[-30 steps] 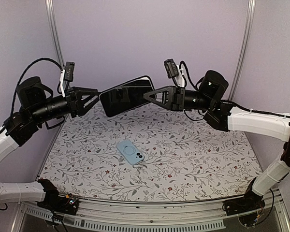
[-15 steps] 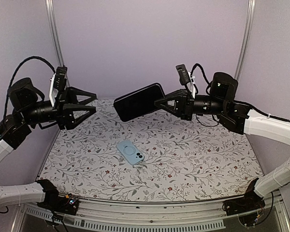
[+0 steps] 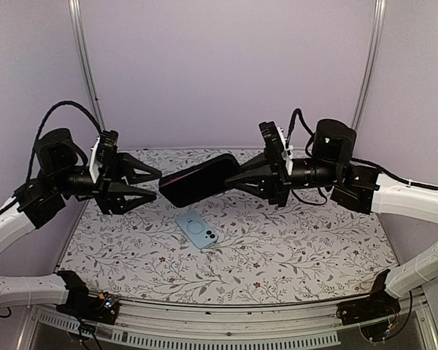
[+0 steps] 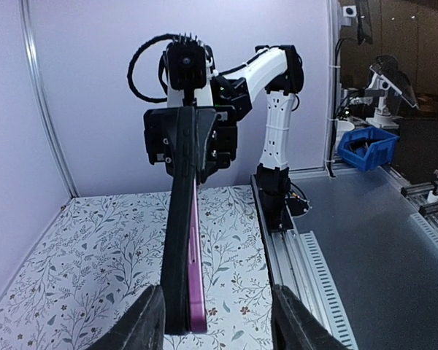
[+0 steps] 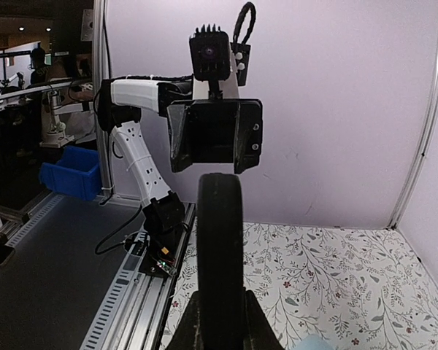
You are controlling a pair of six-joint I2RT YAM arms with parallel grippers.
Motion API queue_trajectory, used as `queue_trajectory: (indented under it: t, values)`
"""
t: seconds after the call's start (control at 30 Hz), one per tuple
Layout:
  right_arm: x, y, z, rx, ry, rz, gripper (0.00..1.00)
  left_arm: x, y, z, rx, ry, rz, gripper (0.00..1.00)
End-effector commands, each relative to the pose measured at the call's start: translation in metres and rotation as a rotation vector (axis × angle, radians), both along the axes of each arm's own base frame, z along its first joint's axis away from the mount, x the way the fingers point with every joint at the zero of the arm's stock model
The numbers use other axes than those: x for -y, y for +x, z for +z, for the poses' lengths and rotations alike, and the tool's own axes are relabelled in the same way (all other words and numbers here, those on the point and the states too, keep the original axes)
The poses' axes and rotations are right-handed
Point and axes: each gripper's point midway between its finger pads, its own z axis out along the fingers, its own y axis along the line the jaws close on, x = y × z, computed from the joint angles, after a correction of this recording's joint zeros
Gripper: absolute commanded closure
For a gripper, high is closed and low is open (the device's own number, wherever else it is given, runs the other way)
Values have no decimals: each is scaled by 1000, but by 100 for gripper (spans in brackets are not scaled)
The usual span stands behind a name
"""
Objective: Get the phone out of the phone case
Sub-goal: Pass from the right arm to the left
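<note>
My right gripper [image 3: 232,179] is shut on one end of a black phone case [image 3: 197,182] and holds it in the air over the middle of the mat, tilted down to the left. In the left wrist view the black case [image 4: 179,240] shows edge-on with a purple phone [image 4: 197,262] in it. In the right wrist view the case [image 5: 220,240] rises edge-on from my shut right gripper [image 5: 219,310]. My left gripper [image 3: 153,186] is open, its fingers just short of the case's free end, not touching; in its own view the left gripper [image 4: 215,317] is partly open.
A light blue phone-shaped object [image 3: 198,230] lies flat on the floral mat [image 3: 292,240] below the held case. Purple walls stand behind and at both sides. A metal rail [image 3: 226,328] runs along the near edge.
My right gripper has lowered the cased phone and moved it left. My left gripper, pulled back open half a second ago, has come down and forward to just short of the case's free end.
</note>
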Motion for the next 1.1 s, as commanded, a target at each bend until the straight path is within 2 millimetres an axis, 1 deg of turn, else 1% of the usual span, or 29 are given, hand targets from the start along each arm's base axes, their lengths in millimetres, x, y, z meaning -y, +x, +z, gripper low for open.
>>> queue_trajectory:
  t: [0.0, 0.03, 0.07, 0.27, 0.53, 0.67, 0.87, 1.07]
  values:
    - [7, -9, 36, 148, 109, 3, 100, 3, -18, -13, 92, -14, -56, 49]
    - [7, -9, 36, 148, 109, 1, 100, 2, -23, -11, 135, -35, -65, 49]
    - [6, -8, 37, 148, 111, -6, 100, 2, -27, -13, 158, -43, -68, 50]
    - [5, -5, 39, 148, 115, -24, 100, 0, -31, -19, 216, -53, -56, 53]
    - [3, -10, 38, 143, 111, -1, 100, -2, -26, -19, 255, -71, -12, 53]
    - [3, -17, 39, 143, 113, 26, 100, -1, -25, -21, 255, -69, -10, 53]
    - [3, -23, 39, 145, 114, 54, 100, -1, -24, -17, 262, -84, -5, 53]
    - [2, -29, 42, 144, 120, 70, 100, 0, -25, -22, 247, -76, -15, 54]
